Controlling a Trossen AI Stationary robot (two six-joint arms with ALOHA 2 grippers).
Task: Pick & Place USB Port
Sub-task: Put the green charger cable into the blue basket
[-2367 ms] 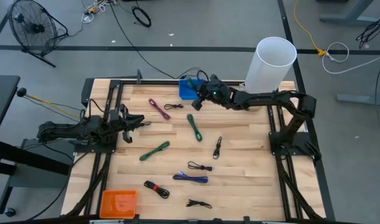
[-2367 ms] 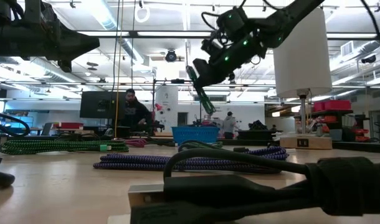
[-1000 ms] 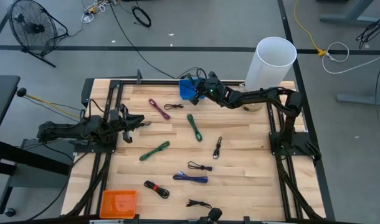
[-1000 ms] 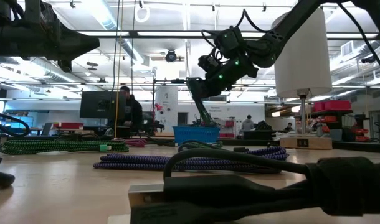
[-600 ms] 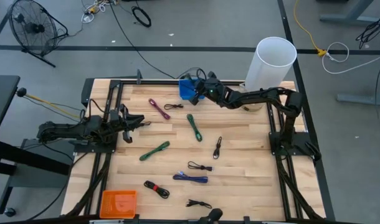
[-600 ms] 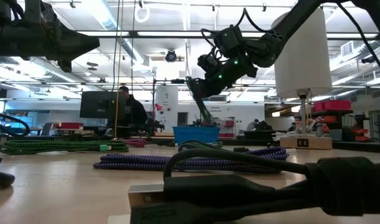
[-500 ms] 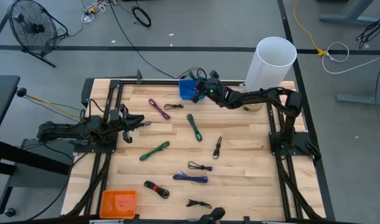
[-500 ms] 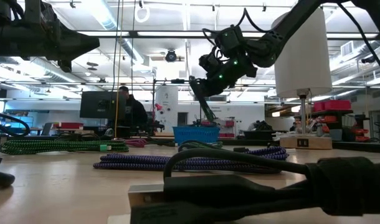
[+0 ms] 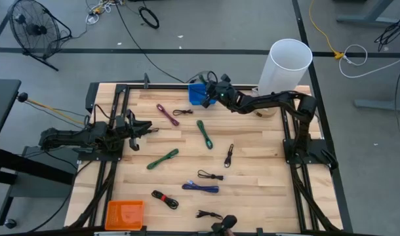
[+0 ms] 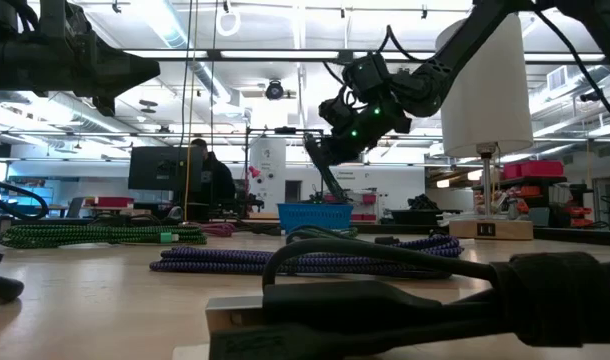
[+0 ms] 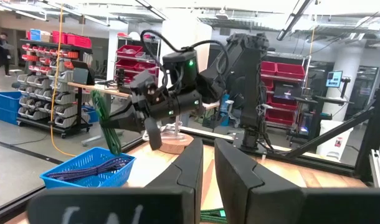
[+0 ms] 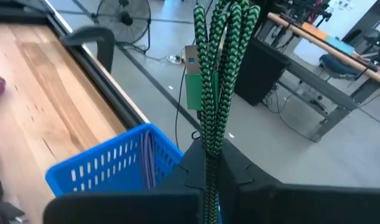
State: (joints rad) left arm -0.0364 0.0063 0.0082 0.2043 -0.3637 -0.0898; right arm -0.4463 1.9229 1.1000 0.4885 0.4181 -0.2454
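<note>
Over the blue basket [image 9: 198, 95] at the far side of the table [image 9: 259, 164], the right tool [image 12: 209, 163] squeezes a green cable [image 12: 216, 68]. It looks light, soft and floppy, so holding the bundled middle works best. The left tool [image 11: 205, 163] waits nearly closed.

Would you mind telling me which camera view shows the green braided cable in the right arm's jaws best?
The right wrist view: the green braided cable fills the frame, pinched in the right gripper above the blue basket. The left wrist view shows it dangling over the basket from afar. In the low view it is a thin strand; the high view barely shows it.
</note>
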